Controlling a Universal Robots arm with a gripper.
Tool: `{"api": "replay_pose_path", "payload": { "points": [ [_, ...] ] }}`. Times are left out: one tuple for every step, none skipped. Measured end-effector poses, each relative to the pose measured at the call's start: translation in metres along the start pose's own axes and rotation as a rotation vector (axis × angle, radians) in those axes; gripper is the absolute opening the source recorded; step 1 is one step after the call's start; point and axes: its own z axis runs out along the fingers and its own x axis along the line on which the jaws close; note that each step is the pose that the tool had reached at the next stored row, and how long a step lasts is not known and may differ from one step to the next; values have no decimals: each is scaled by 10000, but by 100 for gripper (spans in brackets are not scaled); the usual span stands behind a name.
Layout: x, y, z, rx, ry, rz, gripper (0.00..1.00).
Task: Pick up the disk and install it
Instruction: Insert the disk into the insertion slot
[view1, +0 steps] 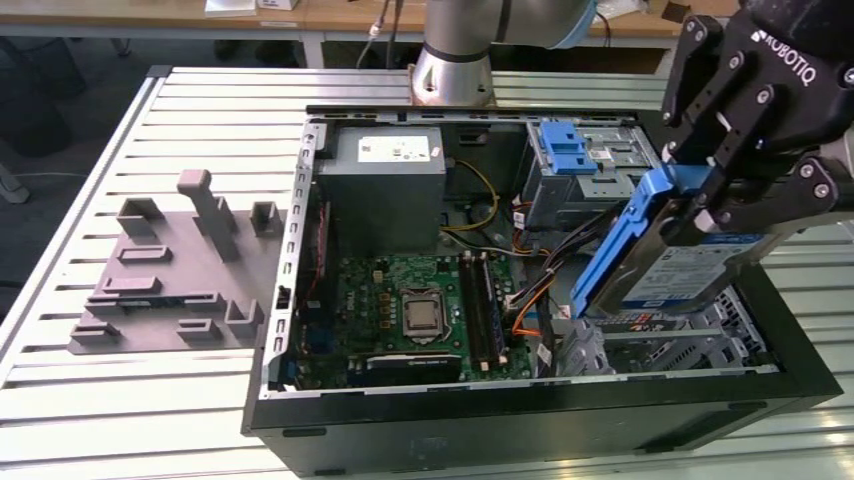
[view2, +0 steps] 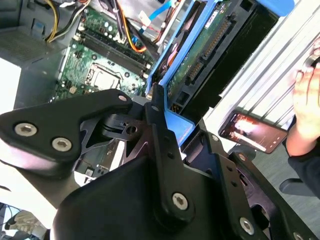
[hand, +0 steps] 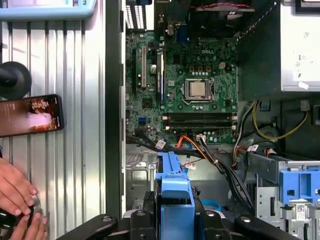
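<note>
The gripper holds the disk, its jaws closed on the upper end of the blue plastic carrier that frames the drive. The disk hangs tilted from the tool, with its lower end just above the metal drive cage that sits right under the gripper, at the exterior view's right end of the open computer case. It isn't seated in the cage.

The disk's outward face bears a white-and-blue label with small print. The gripper's black housing carries white lettering. In the second wrist view the gripper clasps the disk with its green circuit-board side and connector row showing. In the first wrist view the carrier juts out from between the jaws of the gripper.

Beyond the disk's lower end, inside the case, lies the green motherboard with its processor socket and a white maker's mark beside the socket. Farther from the tool stands the grey power supply with a white sticker. A blue latch sits on the bay close behind the gripper.

Outside the case, well away from the tool, a grey fixture plate lies on the slatted table. A phone with its screen lit rests on the slats, with a person's hand near it.
</note>
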Motion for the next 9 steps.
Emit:
{"api": "replay_pose_path", "payload": {
  "points": [
    [0, -22, 3, -1, -2, 0, 36],
    [-1, -43, 5, -2, -4, -1, 36],
    [-1, -66, 7, -4, -4, 0, 36],
    [-2, -88, 10, -6, -2, -1, 36],
    [-2, -106, 15, -6, -4, -1, 36],
    [-2, -122, 21, -5, -3, -1, 36],
    [-2, -136, 28, -5, -1, 0, 36],
    [-2, -146, 37, -5, -3, -1, 36],
    [-2, -156, 46, -5, -3, -1, 36]
  ]
}}
